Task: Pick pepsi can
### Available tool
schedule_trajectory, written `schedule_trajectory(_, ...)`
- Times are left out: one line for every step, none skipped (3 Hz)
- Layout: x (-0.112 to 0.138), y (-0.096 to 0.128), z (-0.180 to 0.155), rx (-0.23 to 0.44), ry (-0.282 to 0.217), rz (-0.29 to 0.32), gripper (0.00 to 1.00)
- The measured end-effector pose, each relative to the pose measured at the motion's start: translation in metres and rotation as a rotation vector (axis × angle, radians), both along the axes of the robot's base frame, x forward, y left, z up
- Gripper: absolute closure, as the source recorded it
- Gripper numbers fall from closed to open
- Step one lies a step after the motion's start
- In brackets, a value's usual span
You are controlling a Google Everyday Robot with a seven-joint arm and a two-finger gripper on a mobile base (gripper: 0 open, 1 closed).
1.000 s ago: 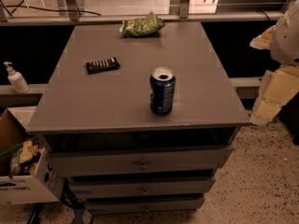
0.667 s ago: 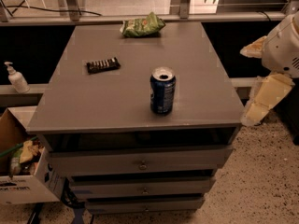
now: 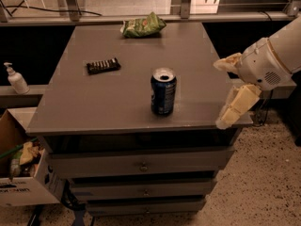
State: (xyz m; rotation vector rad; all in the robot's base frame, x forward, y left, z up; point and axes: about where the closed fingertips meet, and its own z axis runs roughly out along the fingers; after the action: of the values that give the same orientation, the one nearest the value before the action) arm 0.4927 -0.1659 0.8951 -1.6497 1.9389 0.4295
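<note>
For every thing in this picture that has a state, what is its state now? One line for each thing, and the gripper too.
pepsi can: upright on the table, not held.
gripper: open, at the table's right edge, apart from the can.
chip bag: lying at the far edge.
snack bar: lying flat.
drawers: shut.
cardboard box: open, things inside.
pump bottle: upright.

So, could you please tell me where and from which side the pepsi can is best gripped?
Grip the pepsi can around the middle of its round side wall, coming in level from the picture's right, where the open claw hovers at the table edge. It stands upright and nothing touches it, so its sides look reachable.
</note>
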Motion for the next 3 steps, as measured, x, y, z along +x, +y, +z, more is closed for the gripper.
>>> schedule_trajectory(0.002,0.029,-0.011,0.157,0.031,0.048,0.0)
schedule_trajectory(0.002,0.03,-0.011,0.158,0.031,0.052,0.0)
schedule_trajectory(0.005,0.045,-0.017,0.183,0.008,0.126,0.0)
